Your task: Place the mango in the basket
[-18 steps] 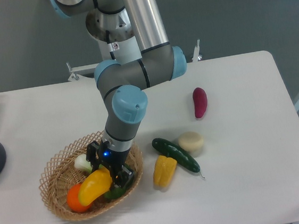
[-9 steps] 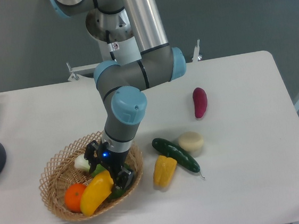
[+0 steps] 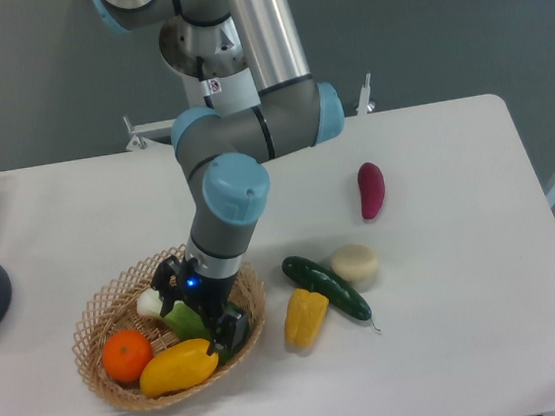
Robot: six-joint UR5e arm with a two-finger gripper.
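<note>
One mango (image 3: pixel 178 366) lies on its side in the front of the basket (image 3: pixel 104 308), touching the orange (image 3: pixel 126 355) to its left. My gripper (image 3: pixel 202 318) sits just above and behind it, fingers spread apart and holding nothing, one fingertip close to the fruit's right end. Beside the basket on the table (image 3: pixel 451 349) lie a yellow pepper (image 3: pixel 305 316) and a cucumber (image 3: pixel 326 287).

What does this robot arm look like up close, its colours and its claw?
The arm is made of silver-grey tubes with rounded light-blue caps at the joints. A small white label sits on one segment. At its tip is a black two-finger gripper with a small blue light glowing.
</note>
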